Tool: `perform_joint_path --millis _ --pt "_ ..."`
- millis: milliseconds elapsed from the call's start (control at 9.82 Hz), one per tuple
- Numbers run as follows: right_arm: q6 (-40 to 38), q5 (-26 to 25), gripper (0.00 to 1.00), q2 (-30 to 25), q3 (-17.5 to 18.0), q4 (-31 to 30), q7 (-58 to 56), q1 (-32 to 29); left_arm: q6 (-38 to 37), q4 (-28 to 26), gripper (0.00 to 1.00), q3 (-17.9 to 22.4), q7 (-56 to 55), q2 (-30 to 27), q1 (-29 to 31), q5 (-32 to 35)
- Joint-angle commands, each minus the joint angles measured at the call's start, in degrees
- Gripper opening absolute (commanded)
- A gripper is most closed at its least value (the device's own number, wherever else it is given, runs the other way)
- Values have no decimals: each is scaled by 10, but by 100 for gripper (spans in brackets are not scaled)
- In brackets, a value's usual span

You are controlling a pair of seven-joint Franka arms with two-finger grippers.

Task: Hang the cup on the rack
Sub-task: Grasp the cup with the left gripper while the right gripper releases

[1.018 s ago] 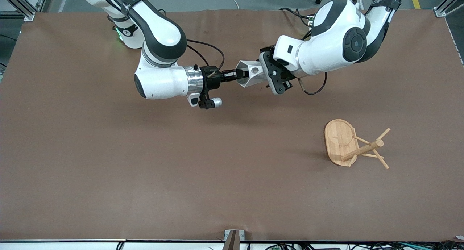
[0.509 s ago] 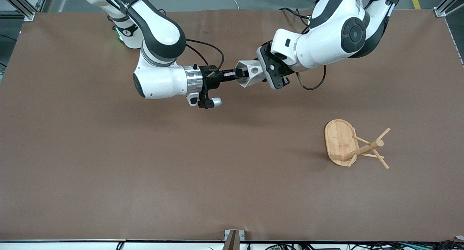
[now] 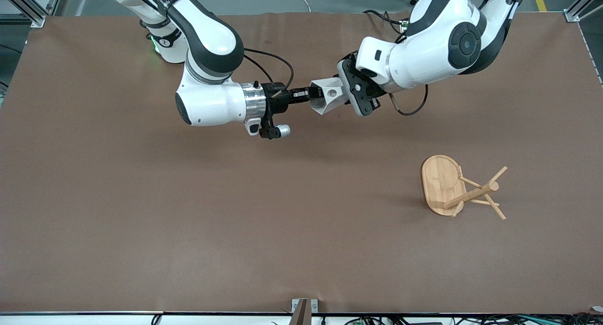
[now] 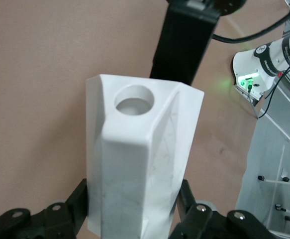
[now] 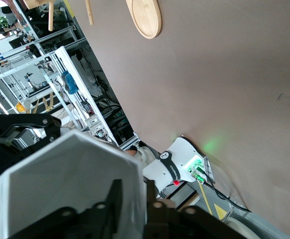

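The white faceted cup (image 3: 326,96) hangs in the air over the table's robot side, lying sideways between the two grippers. My left gripper (image 3: 341,95) is shut on it. Its fingers (image 4: 72,201) press both flanks of the cup (image 4: 140,164) below the handle hole. My right gripper (image 3: 312,95) reaches the cup's open rim from the other end and straddles the cup wall (image 5: 65,179); the right gripper (image 5: 135,199) sits right at that rim. The bamboo rack (image 3: 452,189) stands upright on the table, nearer the front camera, toward the left arm's end.
The rack's oval base (image 3: 440,181) lies flat with the post and pegs (image 3: 492,193) rising above it. The brown table cover (image 3: 188,212) stretches bare around it. Cables hang from both wrists.
My left gripper has shut on the cup. The cup and both hands have shifted slightly toward the left arm's end. The rack has not moved.
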Motion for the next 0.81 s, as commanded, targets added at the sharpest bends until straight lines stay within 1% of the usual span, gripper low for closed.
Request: perform_joint_path --millis 0,204,305,407,509,611,713 --pt "-6 13 100 -17 0 -10 14 2 4 -24 2 19 -21 -21 12 7" --pt "-8 6 100 -18 -5 -10 12 -4 4 -50 2 55 -29 -47 13 20" --pt "-14 -1 100 -18 -6 -11 12 -18 4 -67 2 77 -29 -64 13 20" --pt "-16 -27 100 -18 -7 -10 13 -40 4 -80 3 101 -28 -77 13 20" --pt "-16 -62 100 -18 -7 -9 16 -66 4 -80 3 130 -22 -77 13 42" --pt "-16 -110 100 -18 -8 -6 22 -91 6 -78 3 154 -21 -77 12 56" --pt "-16 -191 100 -19 -9 -3 28 -124 9 -78 3 176 -21 -77 12 57"
